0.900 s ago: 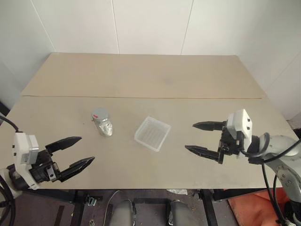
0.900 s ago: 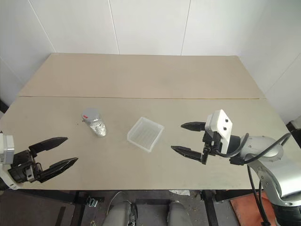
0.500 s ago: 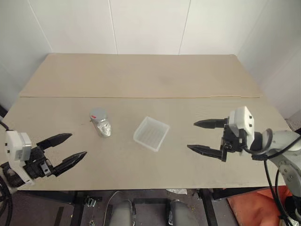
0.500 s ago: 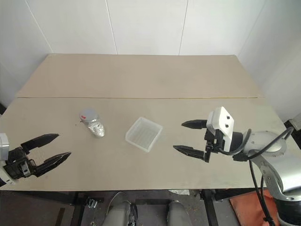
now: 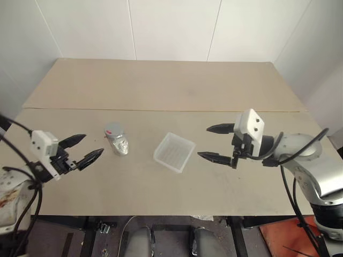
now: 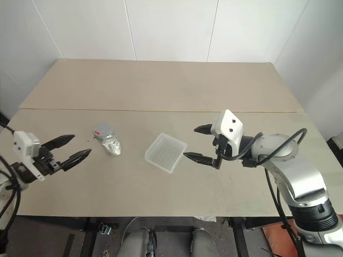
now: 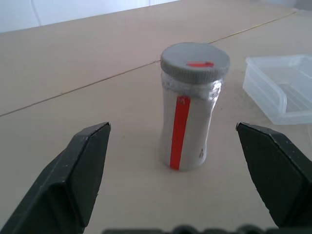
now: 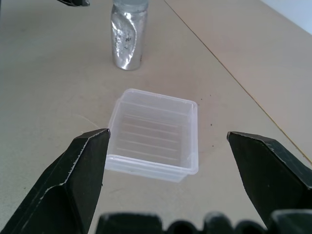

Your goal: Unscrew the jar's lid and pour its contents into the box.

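From the head, the left gripper [image 5: 86,149] has moved up from the near left edge and now sits just left of the jar [image 5: 116,140], jaws spread, while the right gripper [image 5: 215,142] has slid in beside the box [image 5: 173,152], also spread wide. In the left wrist view the jar stands upright between the fingers, lid [image 7: 195,59] on. In the right wrist view the box lies empty ahead. Both arms look poised; unscrewing has not begun.

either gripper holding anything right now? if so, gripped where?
Nothing held. Left gripper is open, short of the jar, lid still on. Right gripper is open beside the box.
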You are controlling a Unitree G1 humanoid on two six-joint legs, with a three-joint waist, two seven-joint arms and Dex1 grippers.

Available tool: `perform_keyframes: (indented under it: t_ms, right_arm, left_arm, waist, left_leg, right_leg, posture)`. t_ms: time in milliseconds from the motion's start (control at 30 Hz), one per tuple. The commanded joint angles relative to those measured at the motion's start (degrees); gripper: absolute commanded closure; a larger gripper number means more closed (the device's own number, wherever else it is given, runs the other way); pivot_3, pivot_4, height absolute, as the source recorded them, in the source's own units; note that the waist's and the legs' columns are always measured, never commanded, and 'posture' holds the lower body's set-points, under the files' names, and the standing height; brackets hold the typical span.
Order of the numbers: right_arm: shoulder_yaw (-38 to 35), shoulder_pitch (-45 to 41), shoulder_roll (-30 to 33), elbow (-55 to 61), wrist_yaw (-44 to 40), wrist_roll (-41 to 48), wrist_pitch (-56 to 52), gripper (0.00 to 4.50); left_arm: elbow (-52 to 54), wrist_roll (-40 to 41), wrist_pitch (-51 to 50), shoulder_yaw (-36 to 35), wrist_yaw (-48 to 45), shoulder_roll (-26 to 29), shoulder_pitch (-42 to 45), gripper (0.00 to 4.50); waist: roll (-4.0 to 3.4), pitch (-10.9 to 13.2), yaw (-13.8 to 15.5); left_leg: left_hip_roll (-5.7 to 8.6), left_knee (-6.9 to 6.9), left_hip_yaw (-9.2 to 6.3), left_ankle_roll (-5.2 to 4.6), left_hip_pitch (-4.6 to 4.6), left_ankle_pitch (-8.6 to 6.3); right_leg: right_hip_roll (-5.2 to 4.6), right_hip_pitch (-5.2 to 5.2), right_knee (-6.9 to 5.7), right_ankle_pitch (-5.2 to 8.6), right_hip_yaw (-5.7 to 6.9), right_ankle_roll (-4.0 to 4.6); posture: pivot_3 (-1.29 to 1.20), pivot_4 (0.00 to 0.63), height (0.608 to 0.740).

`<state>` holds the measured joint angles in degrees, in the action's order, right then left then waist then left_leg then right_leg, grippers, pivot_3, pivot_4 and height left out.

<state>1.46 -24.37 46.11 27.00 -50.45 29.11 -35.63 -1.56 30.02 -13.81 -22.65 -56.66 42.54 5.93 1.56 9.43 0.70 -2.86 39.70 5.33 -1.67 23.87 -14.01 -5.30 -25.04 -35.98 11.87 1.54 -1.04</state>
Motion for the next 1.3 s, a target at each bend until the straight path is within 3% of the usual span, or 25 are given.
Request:
perform_keyframes:
  t_ms: [33, 267, 700, 833, 1000, 1200, 1300]
  right_arm:
    - [-2.61, -0.15, 0.66, 3.75, 0.46, 1.85, -1.07, 0.0]
    - [-3.46, 1.46, 0.99, 5.51, 0.78, 2.78, -1.99, 0.0]
    - [-4.93, 2.86, 2.57, 7.43, 0.91, 4.13, -2.69, 0.0]
    - [-5.35, 3.05, 2.95, 7.79, 0.91, 4.7, -2.94, 0.0]
    - [-5.71, 3.26, 3.4, 7.93, 0.51, 4.98, -2.78, 0.0]
    - [-4.0, 1.61, 1.15, 7.54, 1.53, 4.91, -1.74, 0.0]
    - [-0.28, -5.6, -4.56, 4.82, 2.79, 5.27, -1.74, 0.0]
  left_arm:
    - [-4.2, -1.37, 2.84, 2.22, -3.2, 0.88, 3.69, 0.01]
    - [-12.57, -5.34, 7.17, 8.67, -5.46, -1.03, 11.75, 0.01]
    - [-22.03, -8.77, 12.87, 11.16, -2.08, -8.01, 19.24, 0.01]
    - [-24.16, -9.13, 14.44, 11.03, -1.53, -9.43, 20.25, 0.93]
    - [-25.56, -9.11, 17.25, 10.5, -0.84, -11.28, 21.43, 2.48]
    - [-16.81, -5.89, 11.98, 11.19, -3.75, -9.93, 20.57, 2.57]
    - [-9.39, -1.92, 4.23, 12.83, -10.42, -5.96, 20.9, 2.57]
  waist:
    - [0.0, 0.0, -0.05]
    - [0.0, 0.0, -0.11]
    - [0.03, -0.01, -0.08]
    - [0.03, -0.01, -0.1]
    - [0.03, -0.01, -0.06]
    - [0.06, 0.0, -0.09]
    - [0.08, 0.02, -0.81]
  left_leg:
    - [-0.01, 0.0, 0.0, 0.0, 0.0, 0.0]
    - [-0.01, 0.03, 0.01, 0.0, -0.02, 0.0]
    - [0.0, 0.05, -0.01, 0.0, -0.02, 0.0]
    - [0.01, 0.06, -0.02, 0.0, -0.02, 0.0]
    - [0.01, 0.08, -0.03, 0.0, -0.02, 0.01]
    - [0.0, 0.08, -0.05, 0.0, -0.01, 0.01]
    - [-0.01, 0.09, -0.08, 0.0, -0.03, 0.01]
  right_leg:
    - [0.01, 0.0, 0.0, 0.0, 0.02, 0.0]
    - [0.01, 0.02, -0.04, -0.01, 0.01, 0.0]
    - [0.01, 0.05, -0.05, -0.02, 0.01, -0.03]
    - [0.01, 0.05, -0.06, -0.03, 0.02, -0.04]
    - [0.01, 0.06, -0.06, -0.04, 0.03, -0.05]
    - [0.01, 0.07, -0.06, -0.04, 0.03, -0.06]
    - [0.04, 0.06, -0.1, -0.04, -0.01, -0.06]
  posture:
    - [0.0, 0.15, 0.74]
    - [0.0, 0.15, 0.74]
    - [0.0, 0.15, 0.74]
    - [0.0, 0.15, 0.74]
    - [0.0, 0.15, 0.74]
    - [0.0, 0.15, 0.74]
    - [0.0, 0.15, 0.74]
